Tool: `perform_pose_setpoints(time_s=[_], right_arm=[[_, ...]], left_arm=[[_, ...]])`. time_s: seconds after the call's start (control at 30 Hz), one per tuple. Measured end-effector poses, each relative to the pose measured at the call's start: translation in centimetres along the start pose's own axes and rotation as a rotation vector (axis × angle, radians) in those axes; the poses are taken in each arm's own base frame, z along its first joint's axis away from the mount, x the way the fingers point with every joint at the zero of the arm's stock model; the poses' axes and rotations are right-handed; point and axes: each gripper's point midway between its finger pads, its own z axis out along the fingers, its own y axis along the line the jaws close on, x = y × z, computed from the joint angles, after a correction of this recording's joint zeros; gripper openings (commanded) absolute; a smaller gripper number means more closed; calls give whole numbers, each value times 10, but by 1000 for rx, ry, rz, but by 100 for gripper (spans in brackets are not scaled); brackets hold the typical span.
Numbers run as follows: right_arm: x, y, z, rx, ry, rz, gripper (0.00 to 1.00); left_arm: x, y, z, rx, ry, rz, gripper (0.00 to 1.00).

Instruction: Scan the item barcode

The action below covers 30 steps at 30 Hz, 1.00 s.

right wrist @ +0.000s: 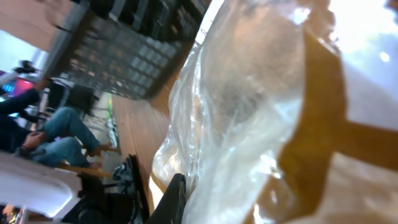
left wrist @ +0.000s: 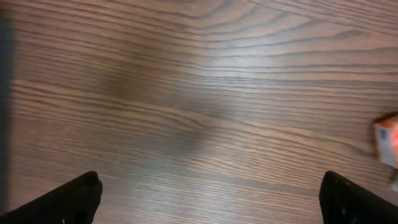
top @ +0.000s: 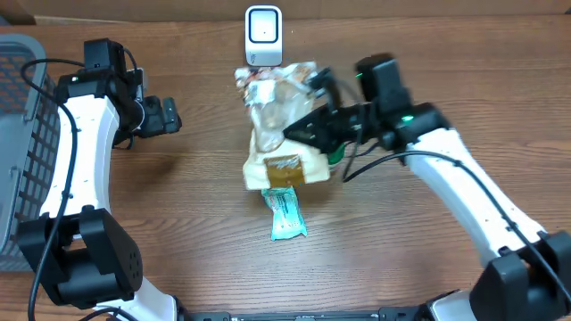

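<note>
Bag (top: 278, 111) within right pincer (top: 302, 134) grip

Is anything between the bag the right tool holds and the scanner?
Nothing visible does. The clear bag, gripped by the right tool, sits directly next to the white scanner. The teal packet lies on the bag's far side.

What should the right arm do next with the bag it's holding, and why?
Probably turn the bag so its brown label faces the scanner. The right gripper is shut on the bag just in front of the scanner, yet the label lies at the bag's far end, facing up.
</note>
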Motion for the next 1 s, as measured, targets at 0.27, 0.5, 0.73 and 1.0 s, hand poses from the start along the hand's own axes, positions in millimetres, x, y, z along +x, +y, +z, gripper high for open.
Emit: perform_pose_setpoints(time_s=[0.27,0.5,0.73,1.0], right_arm=[[-12,-14,-58,-104,-106,-43,4],[-17,-8,-78,-135,-152,-123,4],[-17,8,-98,-158,-184,-168,4],[-12,11,-104,-167,-185,-138,4]], left_arm=[[-2,25,-2,-144,-11,0,100],[-2,30,-3,-176,-14,0,100],[-2,32,-3,-184,-14,0,100],[-2,32,-3,-186,-14,0,100]])
